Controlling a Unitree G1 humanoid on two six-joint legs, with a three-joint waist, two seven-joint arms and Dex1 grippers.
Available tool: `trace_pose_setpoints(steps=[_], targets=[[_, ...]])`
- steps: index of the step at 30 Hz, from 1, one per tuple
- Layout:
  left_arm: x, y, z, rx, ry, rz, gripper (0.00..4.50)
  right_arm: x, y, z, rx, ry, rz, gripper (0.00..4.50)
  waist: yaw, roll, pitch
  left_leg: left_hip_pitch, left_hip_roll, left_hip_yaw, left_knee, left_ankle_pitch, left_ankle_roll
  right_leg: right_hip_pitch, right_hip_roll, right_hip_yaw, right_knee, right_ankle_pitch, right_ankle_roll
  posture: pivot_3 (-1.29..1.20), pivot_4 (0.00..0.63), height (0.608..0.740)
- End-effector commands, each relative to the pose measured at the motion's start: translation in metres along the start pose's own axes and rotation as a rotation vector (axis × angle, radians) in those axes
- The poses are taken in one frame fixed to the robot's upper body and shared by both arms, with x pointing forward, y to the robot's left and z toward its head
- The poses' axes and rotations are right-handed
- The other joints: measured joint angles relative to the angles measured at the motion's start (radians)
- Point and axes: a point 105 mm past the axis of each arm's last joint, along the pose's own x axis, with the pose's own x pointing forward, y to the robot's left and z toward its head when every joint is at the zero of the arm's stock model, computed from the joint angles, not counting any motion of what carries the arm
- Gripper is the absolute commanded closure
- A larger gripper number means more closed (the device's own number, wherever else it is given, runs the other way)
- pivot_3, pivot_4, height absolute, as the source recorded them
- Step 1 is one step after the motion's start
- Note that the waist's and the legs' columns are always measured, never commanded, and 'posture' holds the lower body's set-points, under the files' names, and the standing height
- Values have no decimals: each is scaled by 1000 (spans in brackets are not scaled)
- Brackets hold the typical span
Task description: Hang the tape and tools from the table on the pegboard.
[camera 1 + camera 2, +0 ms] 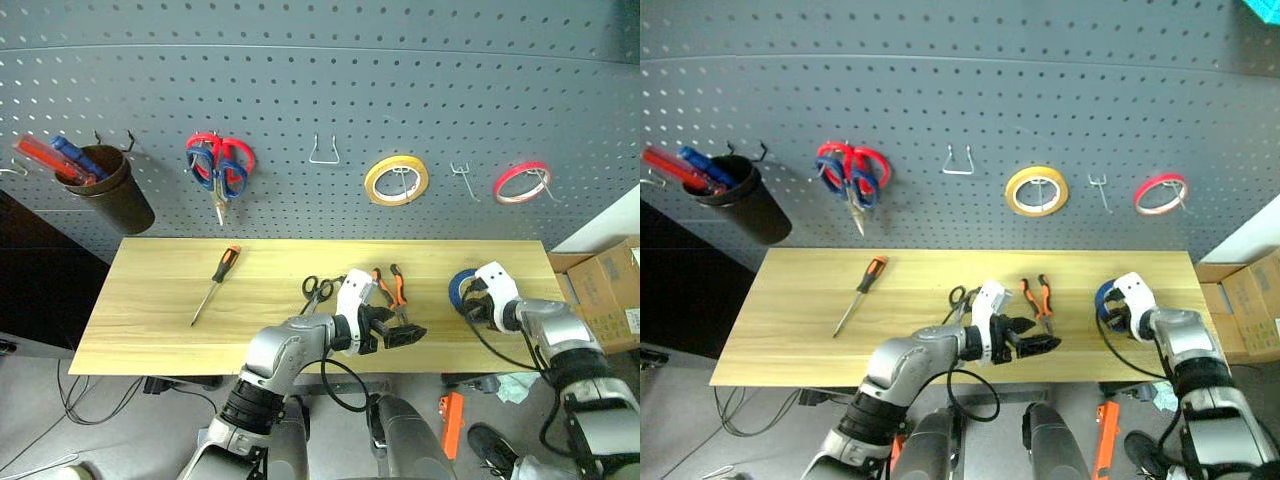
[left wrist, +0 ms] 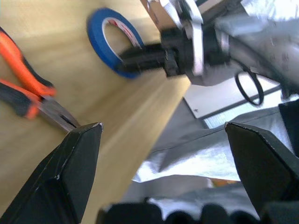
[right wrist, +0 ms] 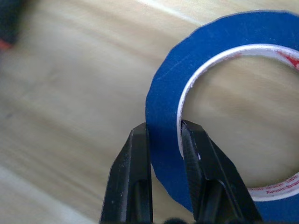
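Observation:
The blue tape (image 3: 163, 112) lies near the right end of the wooden table (image 1: 160, 320). My right gripper (image 3: 163, 128) is shut on its rim, one finger inside the ring and one outside. In the left wrist view the tape (image 2: 100, 42) shows with those black fingers on it. My left gripper (image 1: 400, 330) hangs open and empty over the table's front edge, just in front of the orange-and-black pliers (image 1: 393, 287). Black-handled scissors (image 1: 318, 290) lie left of the pliers, and the screwdriver (image 1: 217, 282) lies further left. The grey pegboard (image 1: 320, 80) rises behind the table.
On the pegboard hang red-and-blue scissors (image 1: 220, 168), a yellow roll (image 1: 396, 180), a red-and-white roll (image 1: 521, 182) and a black cup (image 1: 105, 185) with pens. At least three hooks (image 1: 323, 153) (image 1: 460, 178) are bare. A cardboard box (image 1: 610, 290) stands right of the table.

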Motion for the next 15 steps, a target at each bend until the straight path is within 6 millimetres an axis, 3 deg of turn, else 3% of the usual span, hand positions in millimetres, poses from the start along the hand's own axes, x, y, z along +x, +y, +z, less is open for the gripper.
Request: trace_pose_setpoints(steps=[1, 4, 6, 11, 15], targets=[[-21, -20, 23, 76, -113, -87, 0, -32, 22, 26, -140, -167, -84, 3966, -1, 4, -3, -2, 0, -2, 1, -1, -2, -2, 0, 0, 1, -1, 1, 49, 224, 740], [-51, -39, 41, 58, -196, -174, 0, -74, 67, 53, -345, -423, -203, 3966, -3, 10, -8, -13, 0, -1, 2, 2, -11, -15, -4, -1, 6, -1, 2, 20, 186, 740], [-64, -42, 56, 45, -256, -179, 0, -90, 89, 61, -415, -511, -264, 3966, -7, 10, -17, -13, 0, -1, 2, 1, -16, -17, -8, -1, 14, -7, 11, 8, 158, 740], [-77, -46, 77, 17, -310, -202, 0, -96, 93, 88, -559, -651, -434, 3966, -12, 0, -65, -10, -7, 1, 8, 0, -12, -11, -8, -2, 10, -5, 8, -12, 94, 740], [-73, -37, 86, 27, -319, -178, 0, -77, 86, 116, -645, -745, -478, 3966, -29, -5, -99, -8, -8, 0, 16, 2, -8, -6, -7, -3, 10, -1, -2, -5, 46, 740]])
